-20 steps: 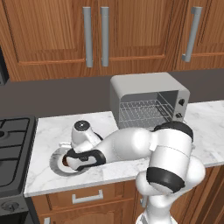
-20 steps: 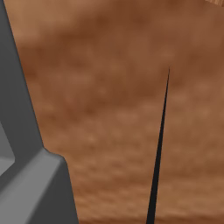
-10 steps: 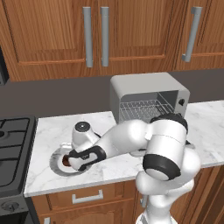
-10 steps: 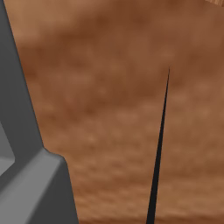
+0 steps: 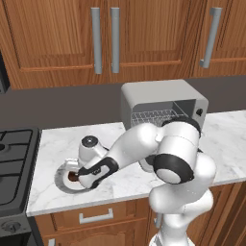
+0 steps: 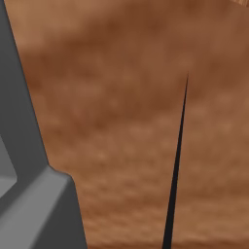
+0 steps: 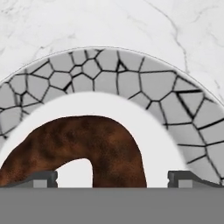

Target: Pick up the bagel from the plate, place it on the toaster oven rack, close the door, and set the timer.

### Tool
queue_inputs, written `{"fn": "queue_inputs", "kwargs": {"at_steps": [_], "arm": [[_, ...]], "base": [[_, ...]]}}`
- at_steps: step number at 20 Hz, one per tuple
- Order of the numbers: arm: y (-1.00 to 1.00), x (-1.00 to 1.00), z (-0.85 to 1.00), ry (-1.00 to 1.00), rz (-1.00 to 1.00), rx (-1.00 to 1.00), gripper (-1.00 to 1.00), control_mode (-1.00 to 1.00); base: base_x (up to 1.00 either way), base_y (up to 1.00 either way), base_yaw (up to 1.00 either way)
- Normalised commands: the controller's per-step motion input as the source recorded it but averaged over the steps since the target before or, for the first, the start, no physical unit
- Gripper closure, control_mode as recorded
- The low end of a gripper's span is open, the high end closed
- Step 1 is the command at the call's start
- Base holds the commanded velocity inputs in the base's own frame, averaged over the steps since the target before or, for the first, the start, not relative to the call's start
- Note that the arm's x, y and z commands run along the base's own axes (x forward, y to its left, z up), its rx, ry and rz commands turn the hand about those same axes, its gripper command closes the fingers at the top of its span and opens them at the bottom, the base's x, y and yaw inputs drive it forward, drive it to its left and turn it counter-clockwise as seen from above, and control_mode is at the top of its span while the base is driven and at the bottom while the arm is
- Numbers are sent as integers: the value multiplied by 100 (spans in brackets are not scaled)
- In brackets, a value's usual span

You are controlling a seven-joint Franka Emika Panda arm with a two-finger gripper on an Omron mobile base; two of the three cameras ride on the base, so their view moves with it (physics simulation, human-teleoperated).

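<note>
**Jaws spread over the bagel**

At the lower left of the left base view, the gripper (image 5: 77,178) hangs low over the plate (image 5: 61,176) on the marble tabletop (image 5: 57,144). The bagel (image 7: 83,146) lies on the plate's white centre — jaws wide open, the left tip over the bagel, the right tip off its right side, gripping nothing. The toaster oven (image 5: 163,108) stands at centre right, its rack (image 5: 154,116) visible inside.

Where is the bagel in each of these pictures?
Left base view: bagel at lower left, on the plate, beside the gripper.
Right base view: not in it.
Hand view: bagel at bottom centre, partly under the left fingertip.
Shared landmark: the plate.
</note>
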Motion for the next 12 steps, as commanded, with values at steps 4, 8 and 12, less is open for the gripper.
{"fn": "queue_inputs", "kwargs": {"at_steps": [4,8,12], "arm": [[17,0,-38,2,0,0,100,-100],[1,0,-32,0,0,0,100,-100],[0,-8,-19,-3,0,1,100,-100]], "base": [[0,0,0],[0,0,0],[0,0,0]]}}
